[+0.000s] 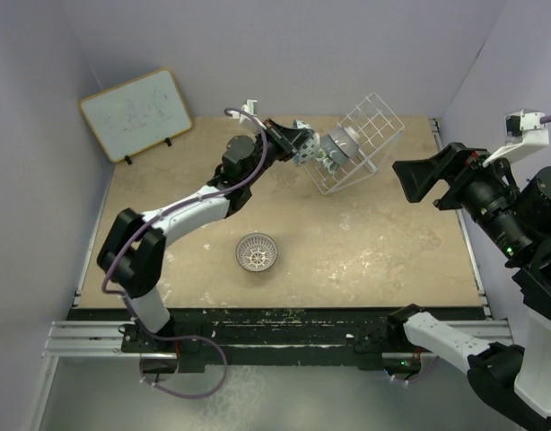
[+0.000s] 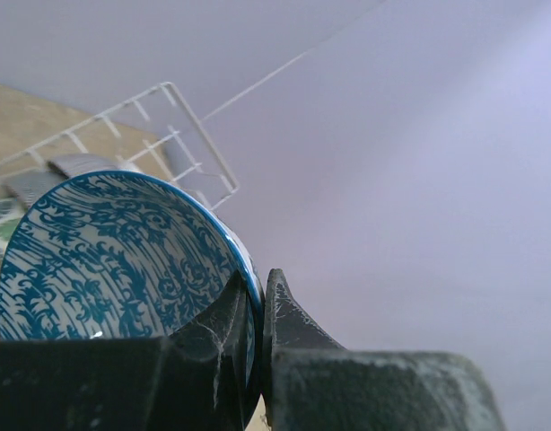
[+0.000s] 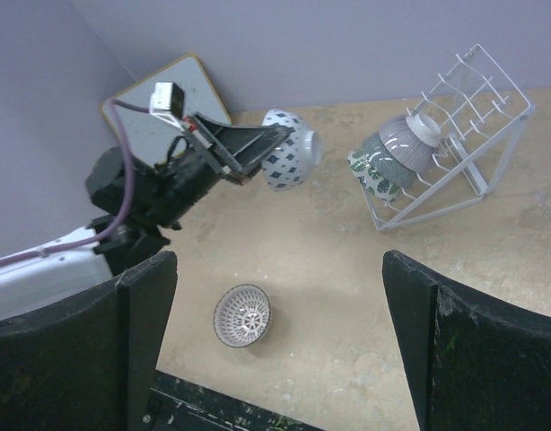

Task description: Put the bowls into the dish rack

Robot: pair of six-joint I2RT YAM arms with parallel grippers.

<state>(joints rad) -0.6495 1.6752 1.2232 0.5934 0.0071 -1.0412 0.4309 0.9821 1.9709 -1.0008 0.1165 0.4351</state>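
My left gripper [image 1: 296, 141] is shut on the rim of the blue patterned bowl [image 2: 114, 260] and holds it in the air just left of the white wire dish rack [image 1: 361, 144]. The blue bowl also shows in the right wrist view [image 3: 289, 162]. The rack [image 3: 455, 126] holds three bowls on edge: green-and-white [image 3: 372, 175], grey [image 3: 397, 148] and a pale one [image 3: 428, 126] behind. The brown-white lattice bowl [image 1: 258, 252] sits upright on the table, also in the right wrist view [image 3: 242, 316]. My right gripper [image 1: 428, 182] is open and empty, raised right of the rack.
A wood-framed whiteboard [image 1: 136, 112] leans against the back left wall. Purple walls close the back and both sides. A black rail [image 1: 275, 328] runs along the table's near edge.
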